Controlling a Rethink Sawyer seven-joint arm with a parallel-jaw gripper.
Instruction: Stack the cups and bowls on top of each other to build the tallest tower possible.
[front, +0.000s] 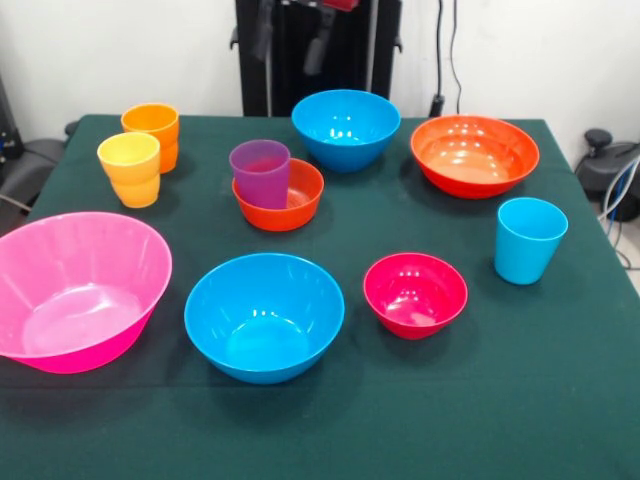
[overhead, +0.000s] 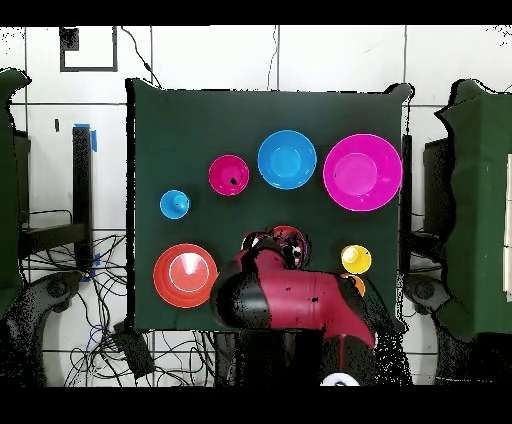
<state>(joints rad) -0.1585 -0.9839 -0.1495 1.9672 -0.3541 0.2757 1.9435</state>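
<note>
The purple tumbler (front: 261, 170) stands upright inside the small orange bowl (front: 290, 205) at mid-table. The small crimson bowl (front: 415, 293) sits apart on the cloth, also in the overhead view (overhead: 229, 175). One blue bowl (front: 345, 128) is at the back, the other (front: 264, 315) near the front. The wide orange bowl (front: 474, 153), light blue tumbler (front: 528, 238), pink bowl (front: 75, 288), yellow tumbler (front: 130, 168) and orange tumbler (front: 152, 130) stand separately. My gripper (front: 300, 40) hangs high at the top edge, holding nothing that I can see. In the overhead view my arm (overhead: 290, 300) hides the purple tumbler's pile and the back blue bowl.
The green cloth table (front: 560, 400) ends near the light blue tumbler. The black pedestal (front: 300, 70) stands behind the back blue bowl. Cables and equipment lie off the table's sides.
</note>
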